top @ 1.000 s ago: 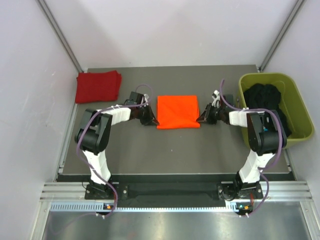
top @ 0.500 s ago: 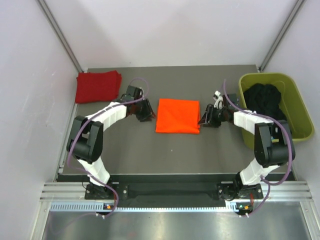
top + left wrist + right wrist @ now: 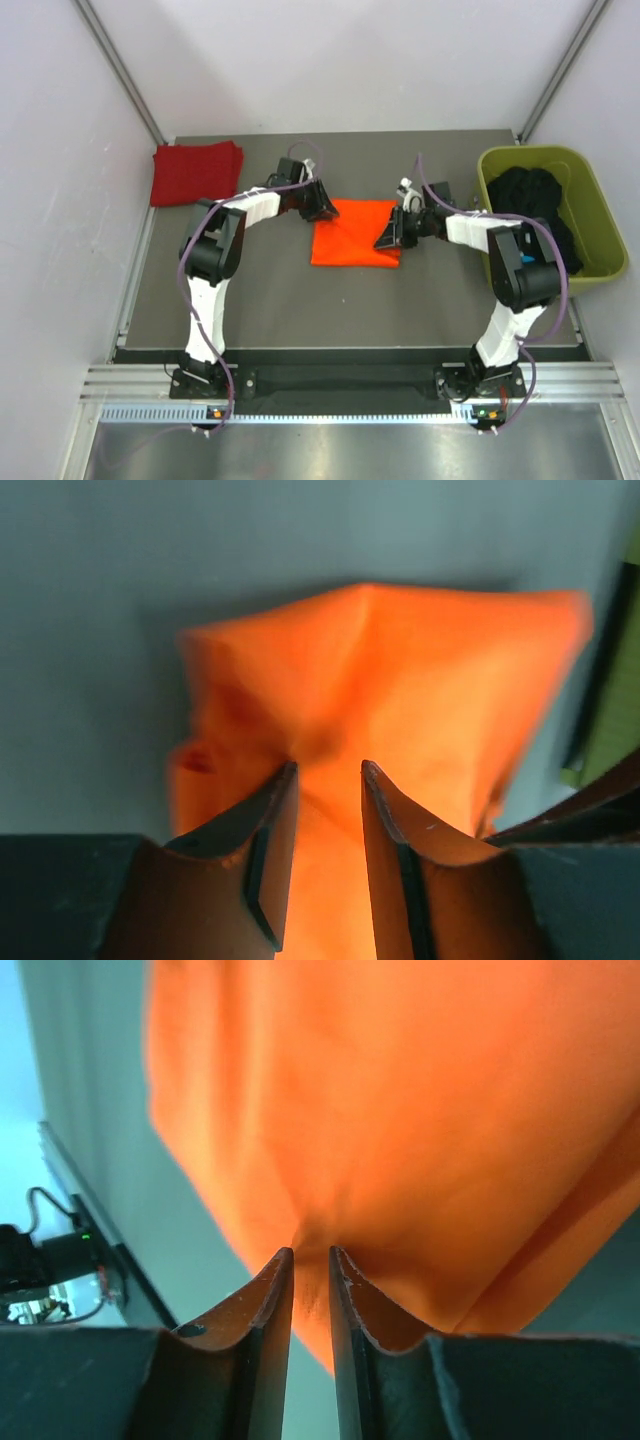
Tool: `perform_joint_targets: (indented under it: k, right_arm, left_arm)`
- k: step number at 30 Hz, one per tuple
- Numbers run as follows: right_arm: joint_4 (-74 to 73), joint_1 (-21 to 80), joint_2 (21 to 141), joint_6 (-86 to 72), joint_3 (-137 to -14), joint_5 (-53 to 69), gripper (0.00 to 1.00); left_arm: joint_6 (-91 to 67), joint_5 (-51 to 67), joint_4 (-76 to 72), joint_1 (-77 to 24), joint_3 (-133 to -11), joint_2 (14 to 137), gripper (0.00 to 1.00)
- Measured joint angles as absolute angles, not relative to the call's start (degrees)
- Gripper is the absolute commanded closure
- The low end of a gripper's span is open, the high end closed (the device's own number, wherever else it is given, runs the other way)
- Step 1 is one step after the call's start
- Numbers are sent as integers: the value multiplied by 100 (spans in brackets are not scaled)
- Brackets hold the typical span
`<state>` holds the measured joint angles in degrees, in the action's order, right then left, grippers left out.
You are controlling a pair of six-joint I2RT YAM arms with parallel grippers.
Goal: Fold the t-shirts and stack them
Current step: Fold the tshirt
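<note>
The folded bright orange t-shirt lies mid-table. My left gripper is part open at its far left corner; in the left wrist view the orange t-shirt bunches between the jaws at my left gripper. My right gripper is slightly open over its right edge; in the right wrist view the orange t-shirt lies beneath my right gripper. The folded dark red t-shirt lies at the far left corner, away from both grippers.
An olive-green plastic tub holding dark clothing stands at the right edge. White walls enclose the dark table on three sides. A metal rail runs along the near edge.
Both grippers have moved in from beside the orange shirt and opened part way. The left went to the far left corner, the right to the right edge; the cloth still lies mostly flat.
</note>
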<state>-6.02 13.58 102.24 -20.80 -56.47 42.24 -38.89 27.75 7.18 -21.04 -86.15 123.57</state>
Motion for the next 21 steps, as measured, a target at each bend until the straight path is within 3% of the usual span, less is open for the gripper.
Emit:
perform_joint_targets:
  k: [5, 21]
  right_arm:
    - [-510, 1297, 10809, -1905, -5642, 4381, 78]
    - [-412, 1881, 10418, -1962, -5986, 4888, 78]
  left_arm:
    - [-3994, 2735, 532, -1933, -8617, 12573, 63]
    - [-3968, 2759, 325, -1874, -8569, 12575, 62]
